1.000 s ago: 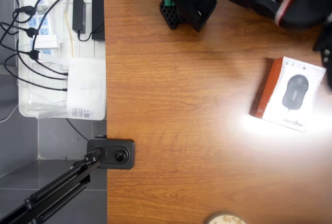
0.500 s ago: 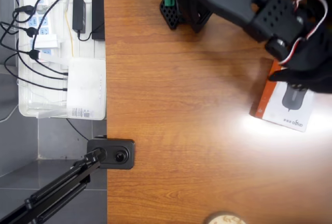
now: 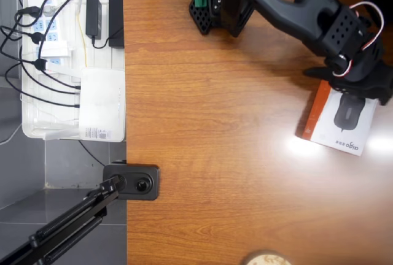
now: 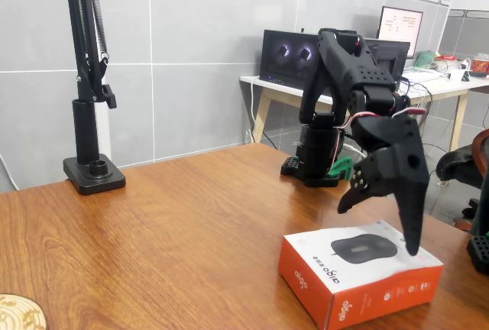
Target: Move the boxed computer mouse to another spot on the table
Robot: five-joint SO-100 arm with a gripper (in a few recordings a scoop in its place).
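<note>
The boxed computer mouse (image 3: 341, 121) (image 4: 359, 271) lies flat near the right edge of the table (image 3: 215, 124) (image 4: 176, 223). It is a white carton with a dark mouse pictured on top and an orange side. My black gripper (image 3: 350, 87) (image 4: 378, 227) is open and hangs just above the end of the box nearer the arm's base. In the fixed view one finger (image 4: 410, 200) points down at the box's far top edge, and the other finger (image 4: 356, 189) is raised above the box. Nothing is held between them.
The arm's base (image 3: 224, 4) (image 4: 317, 158) stands at the table's far edge. A black lamp clamp (image 3: 132, 181) (image 4: 93, 171) grips the left side. Off the table sits a white tray of cables (image 3: 37, 102) with a white router box (image 3: 101, 102). A round coaster (image 3: 265, 257) (image 4: 17, 313) lies at the near edge.
The arm has swung out from the top of the overhead view and lowered its open gripper over the box. The box has not moved.
</note>
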